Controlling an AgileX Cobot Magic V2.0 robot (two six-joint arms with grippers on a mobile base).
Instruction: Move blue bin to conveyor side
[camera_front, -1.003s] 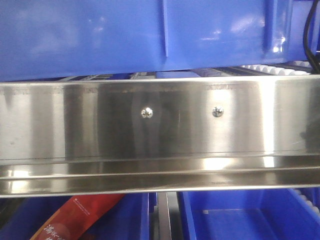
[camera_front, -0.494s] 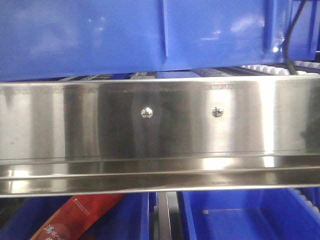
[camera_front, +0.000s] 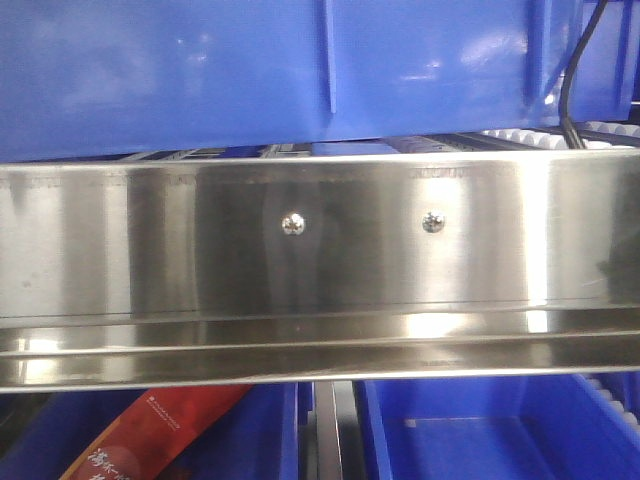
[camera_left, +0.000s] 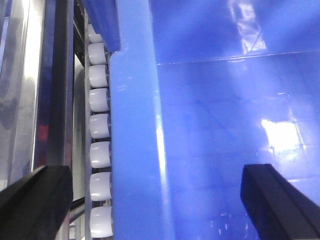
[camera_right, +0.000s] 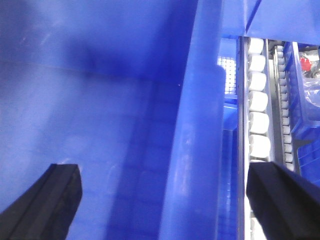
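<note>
Fingers on my left end effector (camera_left: 155, 172) stand wide apart: one at 7 o'clock beside the white rollers (camera_left: 99, 130), the other at 5 o'clock over the floor of the blue bin (camera_left: 225, 100). The bin's thick rim runs between them, and I cannot tell whether either finger touches it. My right end effector (camera_right: 162, 172) is spread the same way across the rim, with one finger at 7 o'clock inside the bin and one at 5 o'clock over the rollers.

From the front, the bin fills the 12 o'clock band above the stainless rail (camera_front: 320, 250) and its two screws (camera_front: 292, 224). A black cable (camera_front: 570, 90) hangs at 2 o'clock. The lower blue bins (camera_front: 480, 430) sit at 6 o'clock, with a red packet (camera_front: 150, 435) at 7.
</note>
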